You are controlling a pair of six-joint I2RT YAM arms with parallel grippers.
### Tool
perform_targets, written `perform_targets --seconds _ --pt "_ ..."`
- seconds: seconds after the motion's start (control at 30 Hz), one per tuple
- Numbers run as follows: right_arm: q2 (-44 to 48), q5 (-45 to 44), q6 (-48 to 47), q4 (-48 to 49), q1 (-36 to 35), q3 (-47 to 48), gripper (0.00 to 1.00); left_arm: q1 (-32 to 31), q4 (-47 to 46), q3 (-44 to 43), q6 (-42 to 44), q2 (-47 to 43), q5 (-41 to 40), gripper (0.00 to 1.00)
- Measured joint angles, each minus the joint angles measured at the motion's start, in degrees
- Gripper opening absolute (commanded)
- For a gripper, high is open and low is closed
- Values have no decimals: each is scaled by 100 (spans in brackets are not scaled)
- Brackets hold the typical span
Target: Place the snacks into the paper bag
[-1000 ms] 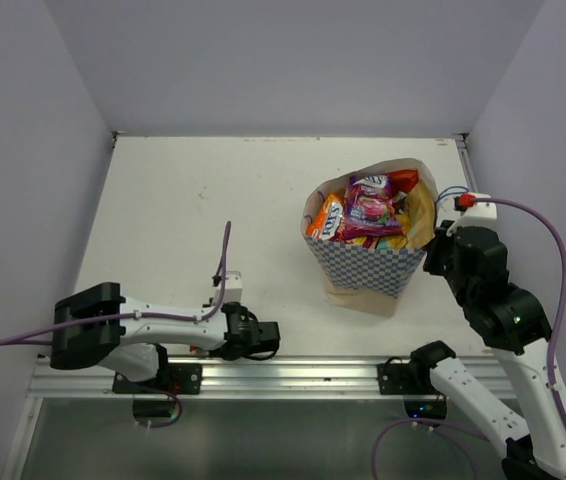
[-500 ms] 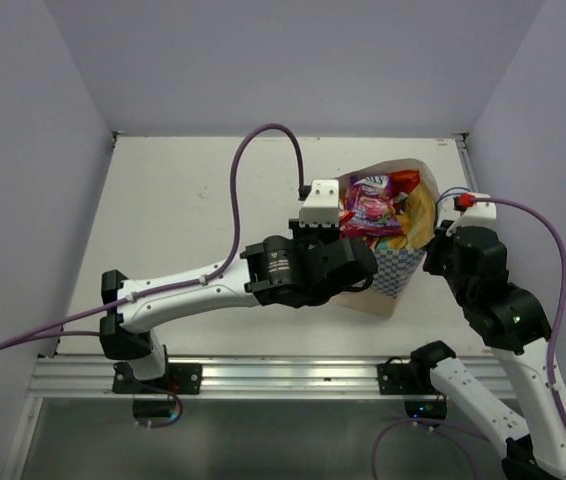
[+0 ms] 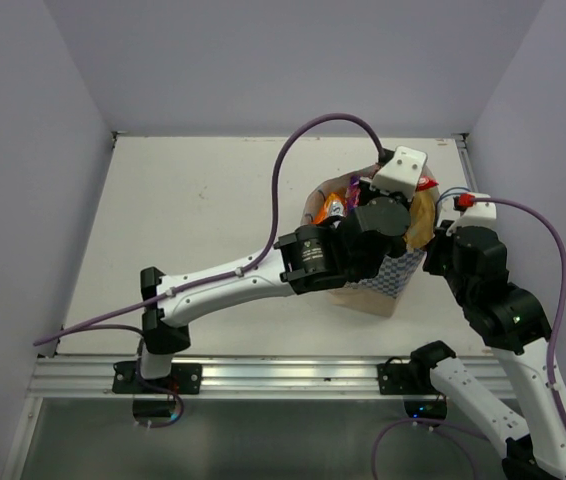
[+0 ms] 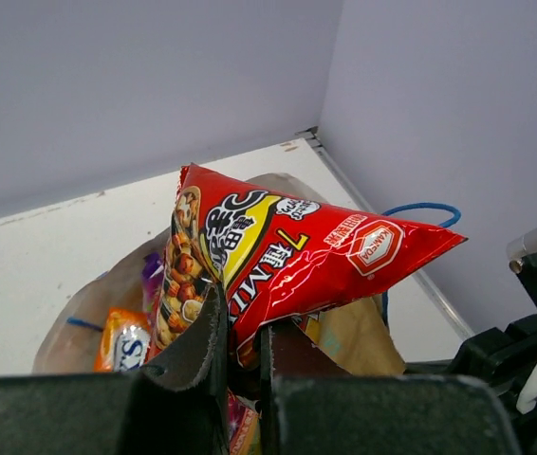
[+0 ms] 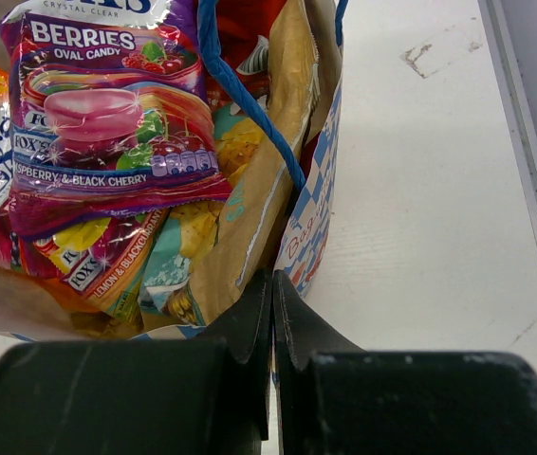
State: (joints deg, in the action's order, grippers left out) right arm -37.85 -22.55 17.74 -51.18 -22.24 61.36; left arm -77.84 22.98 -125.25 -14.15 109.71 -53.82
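Note:
The paper bag stands upright at the right of the table, blue-and-white checked outside, tan inside. My left gripper is shut on the large red packet and holds it over the bag's open mouth; a bit of the packet shows in the top view. My right gripper is shut on the bag's right wall at its rim. Inside the bag lie a pink-purple berries packet, a tan-brown packet and an orange-white packet.
A blue string handle loops out at the bag's right side; the other one is at the bag's left wall. Walls enclose the white table at the left, back and right. The left arm stretches across the table's middle.
My left arm has swung from the table's near edge up and right, over the bag, where it holds the red packet. The right arm and the bag have not moved.

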Motion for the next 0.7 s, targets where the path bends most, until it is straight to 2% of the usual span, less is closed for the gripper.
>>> perform_targets --seconds 0.17,0.4,0.7 --pt "4 0 0 2 -9 0 0 472 -291 63 -9 192 925 0" --pt "7 -2 0 2 -26 0 0 1346 -922 988 -186 216 2194 0" --pt "46 -4 0 15 -26 -37 0 1392 -1307 990 -431 616 3403 0"
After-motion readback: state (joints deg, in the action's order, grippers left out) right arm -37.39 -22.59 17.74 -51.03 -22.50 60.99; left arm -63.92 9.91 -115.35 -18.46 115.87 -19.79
